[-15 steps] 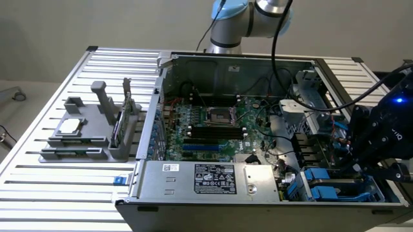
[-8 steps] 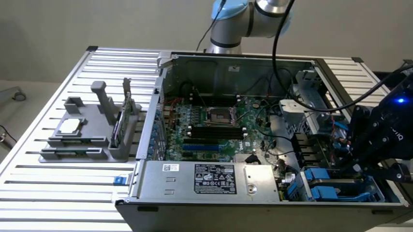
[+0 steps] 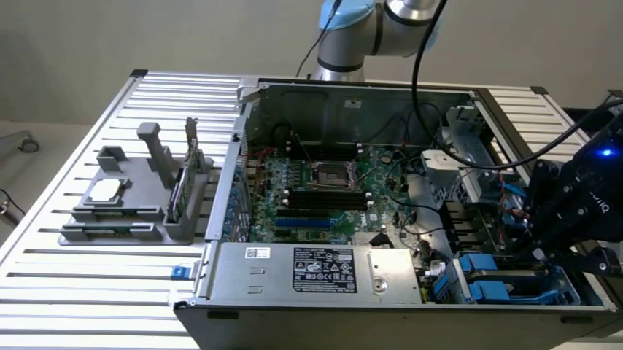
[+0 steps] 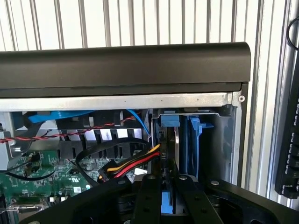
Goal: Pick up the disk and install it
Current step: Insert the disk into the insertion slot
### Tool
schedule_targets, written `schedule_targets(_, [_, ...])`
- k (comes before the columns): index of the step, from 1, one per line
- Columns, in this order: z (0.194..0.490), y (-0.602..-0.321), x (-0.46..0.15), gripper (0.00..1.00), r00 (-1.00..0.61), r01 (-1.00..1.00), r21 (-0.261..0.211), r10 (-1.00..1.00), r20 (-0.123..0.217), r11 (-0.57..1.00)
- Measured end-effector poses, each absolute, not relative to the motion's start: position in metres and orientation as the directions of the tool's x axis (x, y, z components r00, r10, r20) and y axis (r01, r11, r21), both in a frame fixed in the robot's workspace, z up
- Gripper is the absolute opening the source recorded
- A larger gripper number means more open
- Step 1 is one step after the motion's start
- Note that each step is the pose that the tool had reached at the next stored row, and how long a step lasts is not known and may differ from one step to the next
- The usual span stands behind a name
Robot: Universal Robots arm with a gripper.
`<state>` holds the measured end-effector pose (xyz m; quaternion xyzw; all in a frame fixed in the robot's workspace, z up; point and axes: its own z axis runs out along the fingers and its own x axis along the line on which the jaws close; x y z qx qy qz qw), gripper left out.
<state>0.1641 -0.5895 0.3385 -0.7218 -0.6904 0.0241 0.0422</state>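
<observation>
My black two-fingered hand (image 4: 169,196) pinches the flat silver-grey disk in its blue plastic carrier (image 4: 176,140) edge-on between my fingers. The disk stands upright inside the drive bay at the corner of the open black computer case (image 4: 126,65), between my fingertips.

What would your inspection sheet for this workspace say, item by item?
Surface: slatted metal table, with an open computer case on it.
Job's things: disk stands edge-on in the case's corner bay.
Clutter: grey fixture holding a chip and a green card.
Grippers: hand shut on the disk.
Cables: red, yellow and black cable bundle beside the bay.
Surroundings: plain wall.
</observation>
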Motion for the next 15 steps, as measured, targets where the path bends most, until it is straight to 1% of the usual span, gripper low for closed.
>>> schedule_targets(8, [0.3376,-0.5895,0.1657,0.17,0.046,0.994,-0.098,0.999,0.023,-0.044])
schedule_targets(15, [0.3374,-0.5895,0.1660,0.17,0.047,0.993,-0.112,0.999,0.022,-0.045])
